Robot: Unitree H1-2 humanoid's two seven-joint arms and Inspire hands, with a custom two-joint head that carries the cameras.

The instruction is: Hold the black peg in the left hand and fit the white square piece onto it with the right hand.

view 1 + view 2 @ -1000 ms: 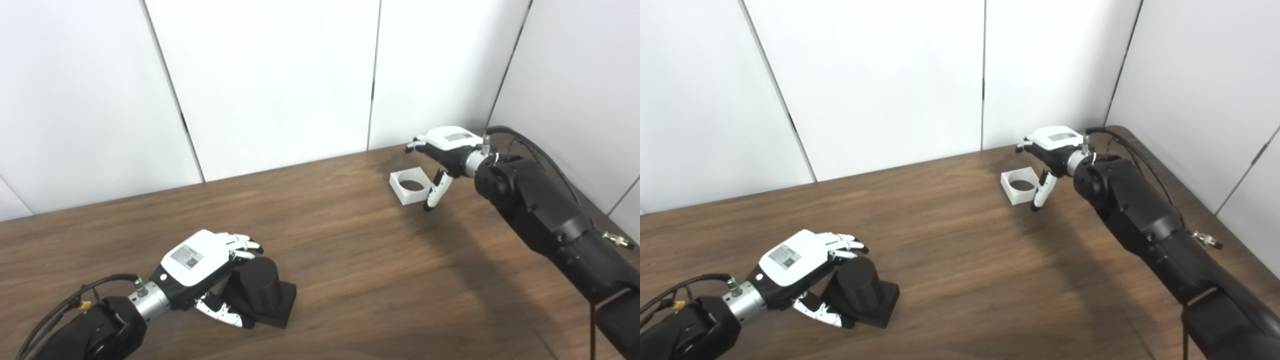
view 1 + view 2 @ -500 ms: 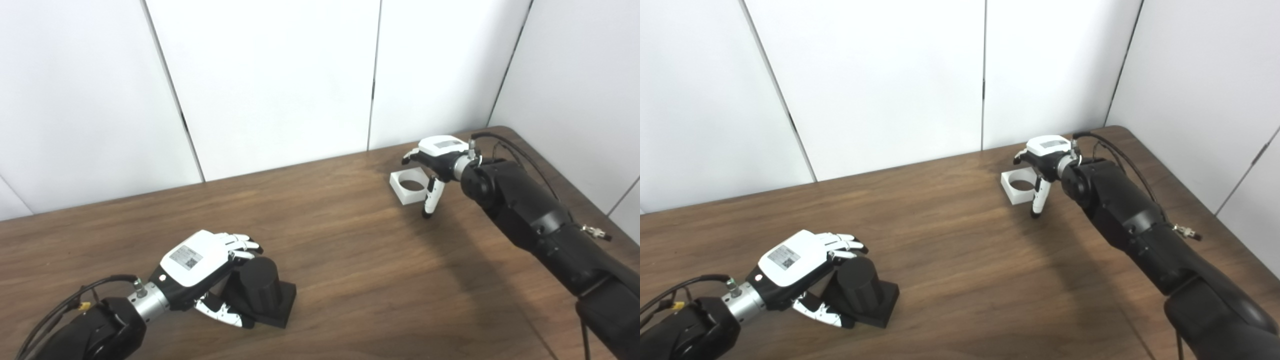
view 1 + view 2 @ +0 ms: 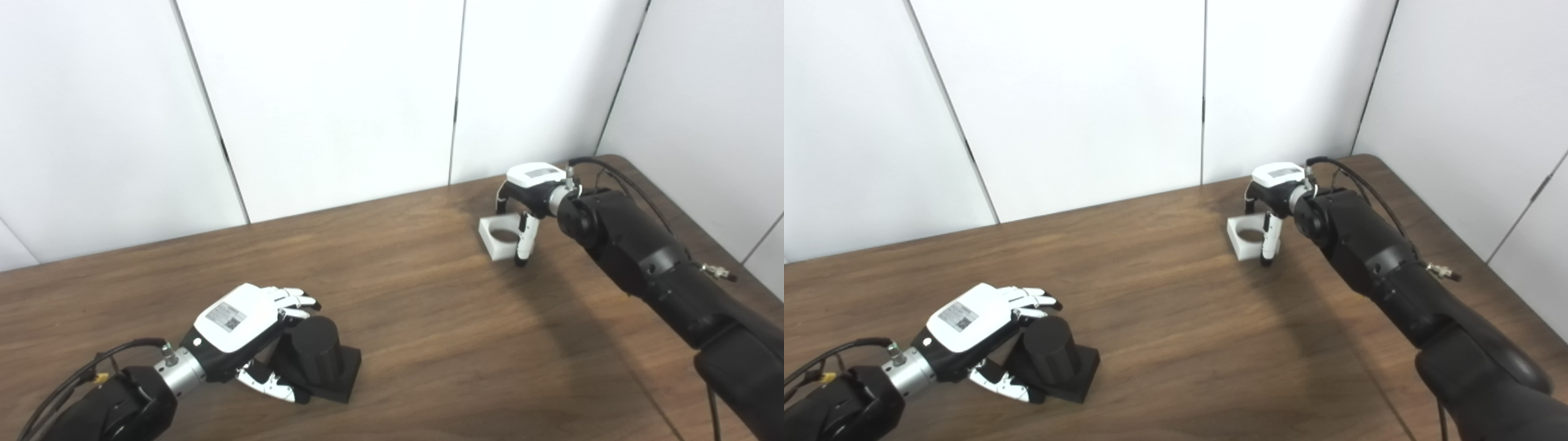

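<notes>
The black peg (image 3: 317,346), a round post on a square base, stands near the table's front left. My left hand (image 3: 242,321) is cupped around it, open: its fingers (image 3: 297,300) lie over the far top edge and the thumb runs along the near side of the base. At the far right the white square piece (image 3: 497,244), with a round hole, rests on the table. My right hand (image 3: 531,180) arches over it and is shut on it, with fingers down on the far edge and the thumb against its near right side.
The brown wooden table (image 3: 429,318) ends at white wall panels behind and to the right. Its rounded far right corner (image 3: 618,160) lies just beyond the right hand. The right forearm (image 3: 649,257) stretches across the right part of the table.
The right hand swung left over the white piece and closed, fingers dropping onto its far edge; the piece shifted slightly. The left hand barely moved at the peg.
</notes>
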